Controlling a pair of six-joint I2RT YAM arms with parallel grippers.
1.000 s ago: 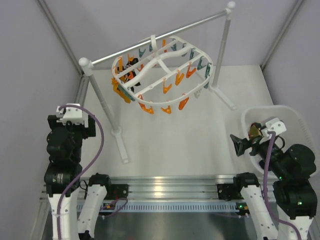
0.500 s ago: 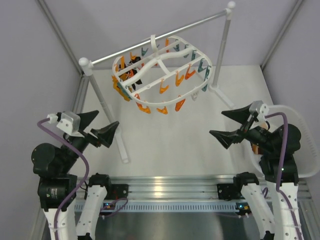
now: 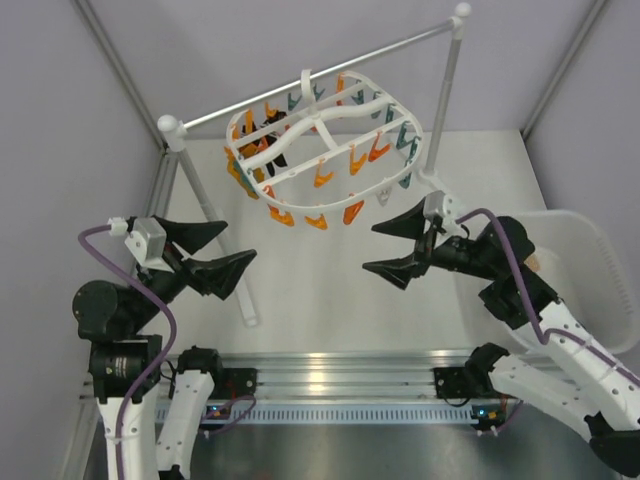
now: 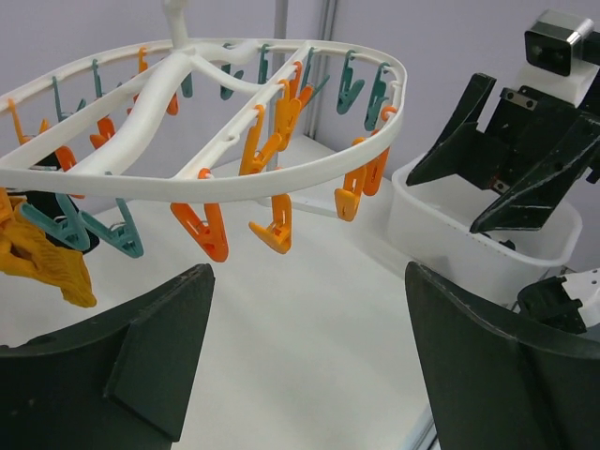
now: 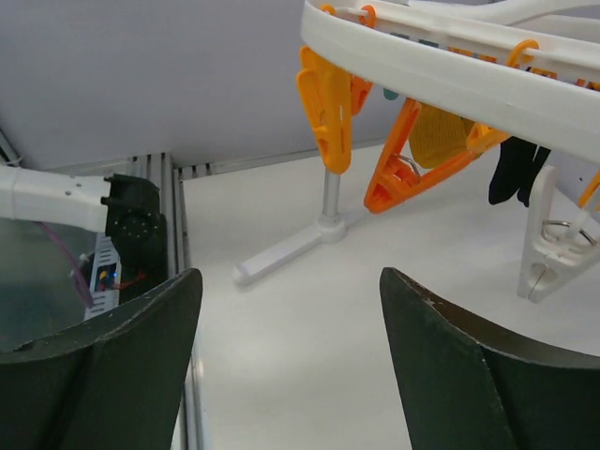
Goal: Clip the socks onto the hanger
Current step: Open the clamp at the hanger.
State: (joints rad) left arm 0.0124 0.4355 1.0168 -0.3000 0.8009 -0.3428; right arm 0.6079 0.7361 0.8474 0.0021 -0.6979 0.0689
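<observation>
Grippers on both arms are spread wide and hold nothing; the left gripper [image 3: 241,242] and the right gripper [image 3: 369,250] point at each other, well apart, over the white table [image 3: 320,295].

The hanger [image 3: 326,114] hangs from the grey rail [image 3: 400,45], above and ahead of both sets of fingers; neither gripper touches it. From the left wrist its rim crosses high over the open fingers, with orange pegs [image 4: 208,230] dangling just ahead and teal pegs [image 4: 349,82] on the far side. A mustard-yellow sock [image 4: 42,267] is clipped at the rim's end, above the left-hand finger. From the right wrist a dark sock [image 5: 511,169] hangs beyond the rim, above the right-hand finger.

The white basket [image 3: 570,215] lies behind the right gripper, beside its forearm.

A second ago the right gripper was above that basket's edge and the left arm was folded back, its gripper turned down near its own base. Half a second ago both had risen with fingers apart. Since then the right arm has swung away from the basket toward the middle, bringing its fingers under the hanger's near edge; the left gripper has only edged forward. The hanger's near pegs sit slightly more toward the left arm than before.
</observation>
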